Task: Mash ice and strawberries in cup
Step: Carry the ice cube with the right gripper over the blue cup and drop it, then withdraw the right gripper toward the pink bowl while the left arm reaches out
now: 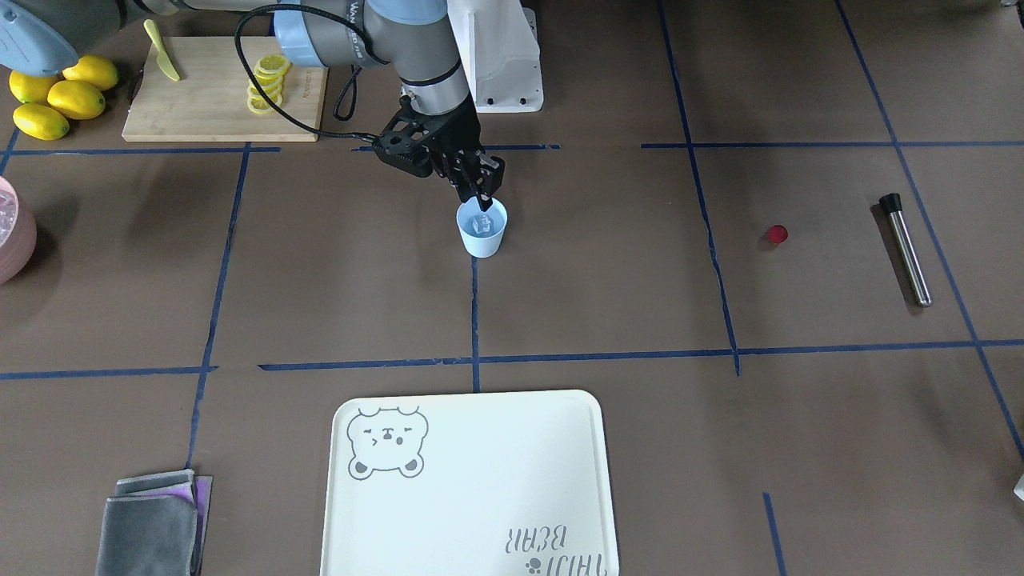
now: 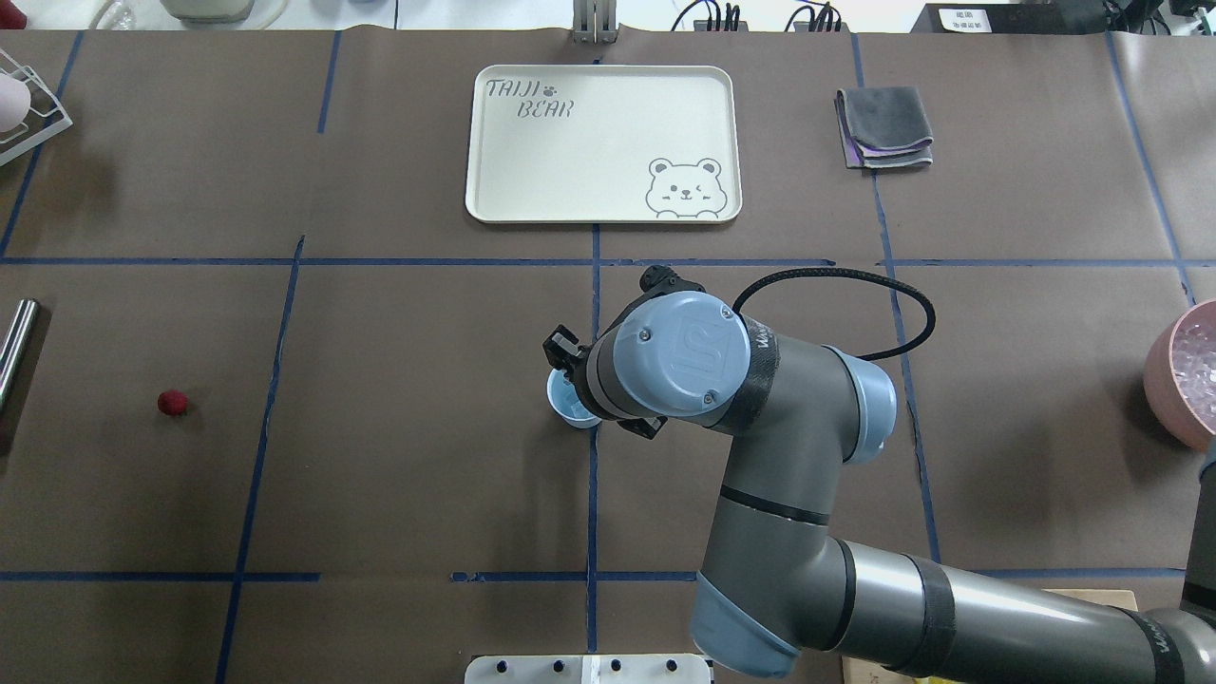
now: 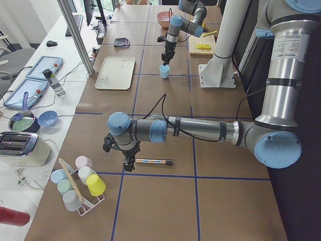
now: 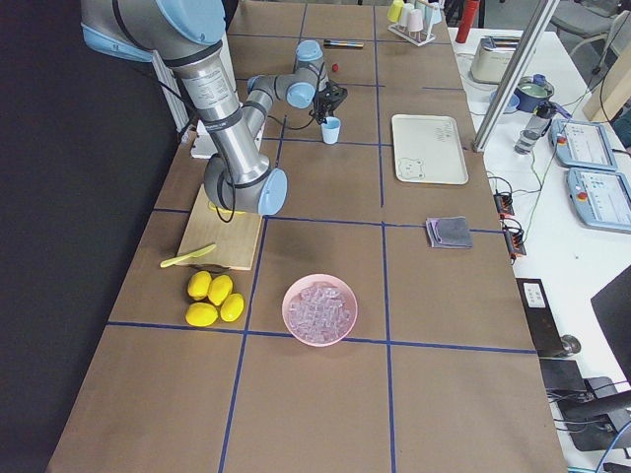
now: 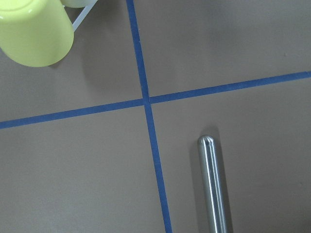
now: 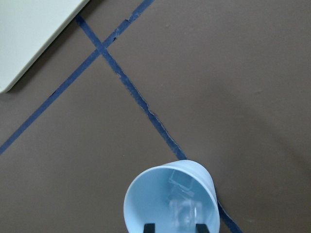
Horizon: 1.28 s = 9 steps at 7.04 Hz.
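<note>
Right pincer: look over the cup's mouth and you find the right gripper (image 1: pixel 482 198) pointing down at a slight tilt, its tips just at the rim on the robot's side. In the wrist view its two black fingertips (image 6: pixel 149 227) stand apart and grip nothing.
Cup: the pale-blue cup (image 1: pixel 482 232) stands upright on the brown table cover (image 1: pixel 608 280), on a blue tape line, directly under that gripper. It sits between the robot's base and the white bear tray (image 1: pixel 480 496), apart from both.
Ice: clear lumps of ice (image 6: pixel 181 183) lie in the bottom of the cup, below the gap between the fingertips. As far as you can see, they touch neither finger. More ice fills the pink bowl (image 4: pixel 319 310), well apart from the cup on the robot's right.
Strawberry: you see the small dark-red strawberry (image 1: pixel 777 234) lying alone on the table cover. It is well apart from the cup and the right gripper, out toward the robot's left.
Metal rod: the metal rod (image 1: pixel 906 248) lies flat beyond the strawberry, near it but not touching.
Left pincer: the left gripper (image 3: pixel 128 163) hangs just beside one end of the rod. Only the side view shows it, so you cannot tell whether its jaws are apart or together. Its wrist camera shows the rod's rounded end and a yellow cup (image 5: pixel 34 31).
</note>
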### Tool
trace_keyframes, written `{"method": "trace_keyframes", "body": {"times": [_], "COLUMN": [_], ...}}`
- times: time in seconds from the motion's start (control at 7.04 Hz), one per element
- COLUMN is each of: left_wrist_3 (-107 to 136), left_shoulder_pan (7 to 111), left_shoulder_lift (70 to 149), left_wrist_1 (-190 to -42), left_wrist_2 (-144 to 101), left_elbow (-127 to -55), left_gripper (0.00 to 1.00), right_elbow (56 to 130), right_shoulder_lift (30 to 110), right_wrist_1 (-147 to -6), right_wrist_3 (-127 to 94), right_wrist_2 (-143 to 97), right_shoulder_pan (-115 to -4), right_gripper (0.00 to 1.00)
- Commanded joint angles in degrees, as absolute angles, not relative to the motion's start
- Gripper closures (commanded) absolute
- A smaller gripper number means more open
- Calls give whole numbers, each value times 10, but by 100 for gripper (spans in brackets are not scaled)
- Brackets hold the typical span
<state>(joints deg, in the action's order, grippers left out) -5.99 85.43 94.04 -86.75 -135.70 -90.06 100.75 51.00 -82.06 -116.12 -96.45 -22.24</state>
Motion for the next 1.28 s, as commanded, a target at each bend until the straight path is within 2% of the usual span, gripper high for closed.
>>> {"method": "trace_keyframes", "body": {"times": [0.0, 0.14, 0.43, 0.57, 0.85, 1.14], "left_wrist_3": [-62, -59, 8, 113, 244, 391], "left_shoulder_pan": [854, 855, 819, 749, 647, 568], "left_shoulder_lift": [940, 938, 937, 936, 938, 926], "left_wrist_1": [-867, -867, -869, -869, -875, -967], "left_wrist_2": [-1357, -1358, -1366, -1366, -1362, -1282], "left_elbow": [-904, -915, -945, -999, -1067, -1073], "left_gripper": [0, 0, 0, 0, 0, 0], "right_elbow": [1008, 1026, 1132, 1171, 1204, 1201], "right_shoulder_lift": [510, 515, 636, 706, 828, 896], "right_wrist_1": [-822, -825, -824, -825, -822, -820], "right_wrist_3": [-1162, -1158, -1089, -1026, -845, -671], "right_wrist_2": [-964, -973, -1064, -1110, -1168, -1251], "right_shoulder_pan": [-223, -249, -324, -370, -462, -573], "right_gripper": [33, 0, 0, 0, 0, 0]}}
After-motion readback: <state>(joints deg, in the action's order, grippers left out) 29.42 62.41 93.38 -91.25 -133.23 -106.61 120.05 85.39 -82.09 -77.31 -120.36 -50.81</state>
